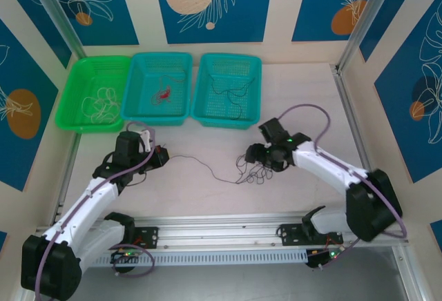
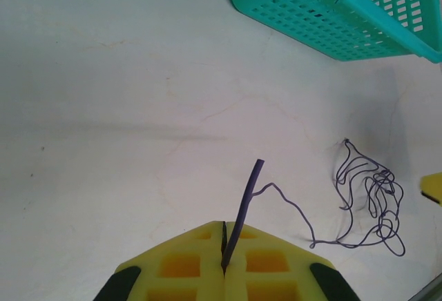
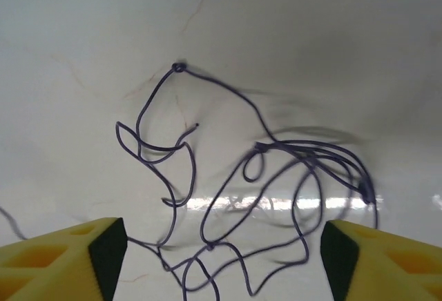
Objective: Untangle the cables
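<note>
On the white table, mid-front: one dark purple cable lies stretched between the two arms.

- Left gripper: yellow pads together, clamped on one end of the dark purple cable. A short stub sticks up past the pads, and the rest trails off right across the table.
- Right gripper: fingers well apart, holding nothing. The cable's knotted, looping end lies flat on the table between and just ahead of them.
- Top view: the loose heap sits just beside the right gripper, with a single slack strand running left to the left gripper.

Far edge, three baskets in a row, touching:
- green basket, whitish cables inside
- middle teal basket, red cable inside
- right teal basket, thin dark cable inside
</note>
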